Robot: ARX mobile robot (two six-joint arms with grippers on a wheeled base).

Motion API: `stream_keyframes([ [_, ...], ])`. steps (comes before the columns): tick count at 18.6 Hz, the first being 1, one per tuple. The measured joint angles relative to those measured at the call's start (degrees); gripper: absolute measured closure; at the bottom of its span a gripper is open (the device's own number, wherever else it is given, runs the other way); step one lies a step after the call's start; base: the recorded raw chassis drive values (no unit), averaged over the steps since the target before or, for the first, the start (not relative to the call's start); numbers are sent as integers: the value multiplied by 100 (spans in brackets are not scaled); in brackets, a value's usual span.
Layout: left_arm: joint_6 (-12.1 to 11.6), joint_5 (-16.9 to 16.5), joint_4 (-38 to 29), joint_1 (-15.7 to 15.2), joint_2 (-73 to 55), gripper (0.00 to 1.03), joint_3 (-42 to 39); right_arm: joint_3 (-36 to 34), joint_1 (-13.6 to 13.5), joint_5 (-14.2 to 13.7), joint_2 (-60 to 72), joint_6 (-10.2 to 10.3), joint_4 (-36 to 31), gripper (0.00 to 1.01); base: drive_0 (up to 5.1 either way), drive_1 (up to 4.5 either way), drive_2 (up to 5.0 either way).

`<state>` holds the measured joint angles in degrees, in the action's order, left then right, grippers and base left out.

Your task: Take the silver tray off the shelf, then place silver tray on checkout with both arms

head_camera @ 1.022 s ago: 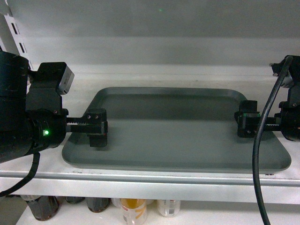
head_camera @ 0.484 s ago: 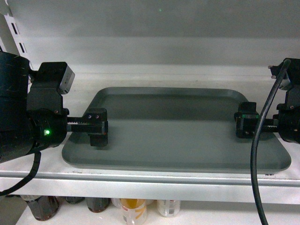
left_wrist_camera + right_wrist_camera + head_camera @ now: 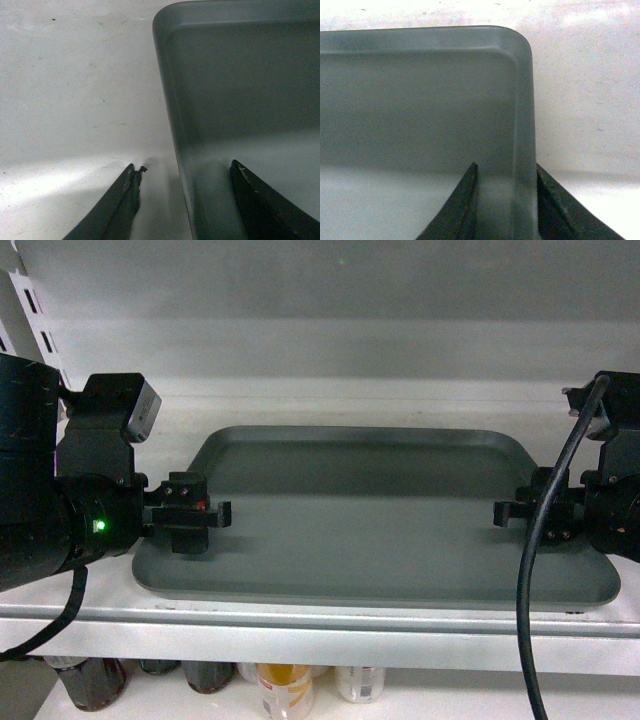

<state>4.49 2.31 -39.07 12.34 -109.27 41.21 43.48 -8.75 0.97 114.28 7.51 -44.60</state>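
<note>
One silver tray [image 3: 375, 515] is lying on one shelf [image 3: 330, 625], two tools are flanking it, the left tool [image 3: 195, 515] at nine o'clock and the right tool [image 3: 525, 512] at three o'clock, and about five bottles [image 3: 285, 690] are showing below at six o'clock.

On the lower level, several bottles show only their tops: two dark ones [image 3: 88, 683] at the left, a yellow-orange one [image 3: 283, 688] in the middle, and a pale one [image 3: 358, 682] beside it. A plain grey back wall [image 3: 330, 300] rises behind.
</note>
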Motion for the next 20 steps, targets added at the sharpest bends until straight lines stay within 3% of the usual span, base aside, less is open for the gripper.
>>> stream_keyframes([
  [3, -2, -2, -4, 28, 4, 71, 0, -44, -11, -101, -2, 4, -68, 92, 0, 0, 0],
  [4, -4, -2, -7, 37, 4, 76, 0, -50, -9, -114, -11, 98, -87, 96, 0, 0, 0],
  [7, 15, 26, -22, 66, 17, 94, -13, -55, 9, -120, -15, 328, -98, 98, 0, 0, 0],
  [8, 155, -35, -31, 61, 28, 99, -20, -63, 17, -109, -15, 348, -107, 98, 0, 0, 0],
  [12, 380, -35, -37, 79, 61, 100, -57, -114, 13, -142, -44, 337, -162, 98, 0, 0, 0],
  [20, 365, 111, 269, 251, 695, 100, -258, -387, -61, -411, -688, 37, -122, 98, 0, 0, 0],
])
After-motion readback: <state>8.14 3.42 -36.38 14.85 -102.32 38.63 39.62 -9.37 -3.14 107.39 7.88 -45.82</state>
